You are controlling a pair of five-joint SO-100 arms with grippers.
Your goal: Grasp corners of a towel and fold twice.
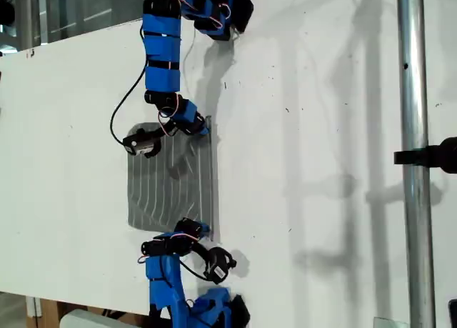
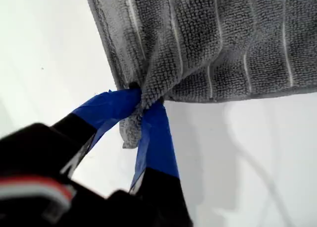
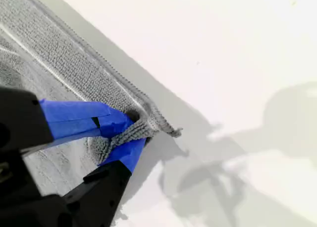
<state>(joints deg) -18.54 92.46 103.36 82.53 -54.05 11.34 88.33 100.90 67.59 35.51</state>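
One white table (image 1: 307,128) fills the exterior view, crossed at that view's right by an upright metal pole (image 1: 413,92). The towel (image 1: 168,189), grey with thin pale stripes, is in the exterior view's left-centre, its right edge there held up off the table, its surface slightly rippled. Two blue-and-black arms enter the exterior view, one arm from the top (image 1: 163,56) and one arm from the bottom (image 1: 168,278). Each reaches to a corner of the towel along the edge that faces the exterior view's right. Which of these is the first arm and which the second cannot be told for sure from the wrist views. My first gripper (image 2: 143,106) has its blue-taped jaws closed together on a corner (image 2: 130,135) of the towel. The cloth bunches into a fold between them, and the tip hangs out past the pinch. My second gripper (image 3: 126,130) is likewise clamped on another corner (image 3: 101,147), with the towel's hemmed edge curling up beside the jaws and the bare table just beyond it. Soft shadows of the arms fall on the table.
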